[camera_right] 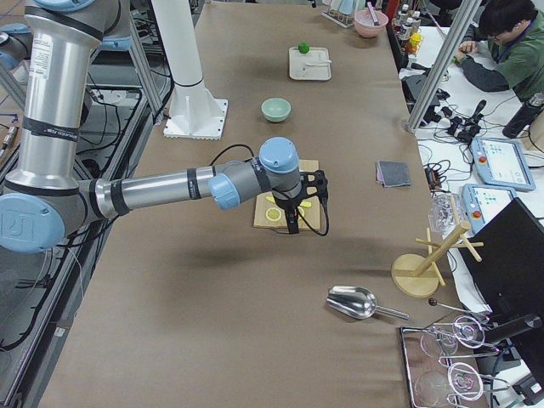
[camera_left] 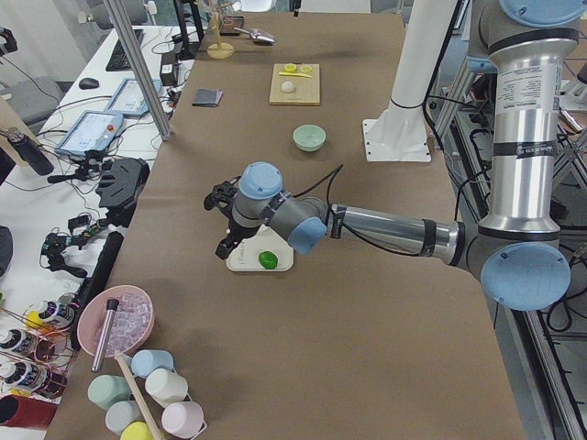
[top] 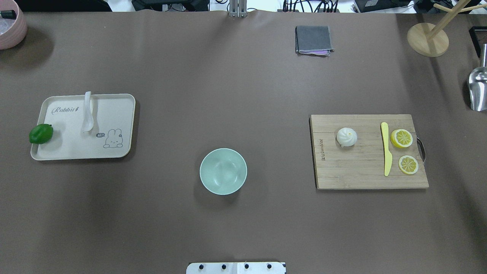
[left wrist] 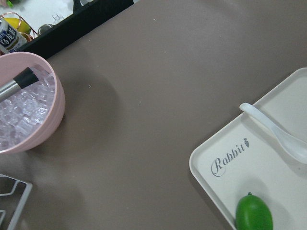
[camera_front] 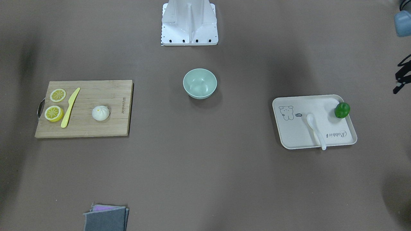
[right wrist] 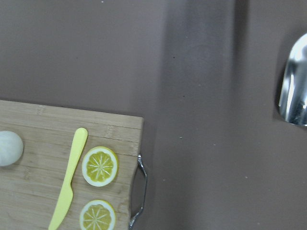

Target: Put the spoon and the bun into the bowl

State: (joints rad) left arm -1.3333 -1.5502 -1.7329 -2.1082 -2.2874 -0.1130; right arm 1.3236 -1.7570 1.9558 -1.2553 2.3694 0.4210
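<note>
The white spoon (camera_front: pixel 315 128) lies on a cream tray (camera_front: pixel 301 138), scoop toward the robot; it also shows in the left wrist view (left wrist: pixel 278 136). The white bun (camera_front: pixel 100 113) sits on a wooden cutting board (camera_front: pixel 106 93). The mint-green bowl (camera_front: pixel 199 83) stands empty at the table's middle, near the robot's base. My left gripper (camera_left: pixel 225 243) hangs above the tray's outer end. My right gripper (camera_right: pixel 293 223) hangs above the board's lemon end. Both grippers are open. Neither touches anything.
A green lime (camera_front: pixel 342 110) sits on the tray's corner. A yellow knife (camera_front: pixel 70 107) and two lemon slices (camera_front: pixel 54 113) lie on the board. A folded cloth (camera_front: pixel 106 218), a pink bowl of ice (left wrist: pixel 29 110), a metal scoop (right wrist: pixel 293 91) and a wooden stand (top: pixel 428 38) sit at the edges.
</note>
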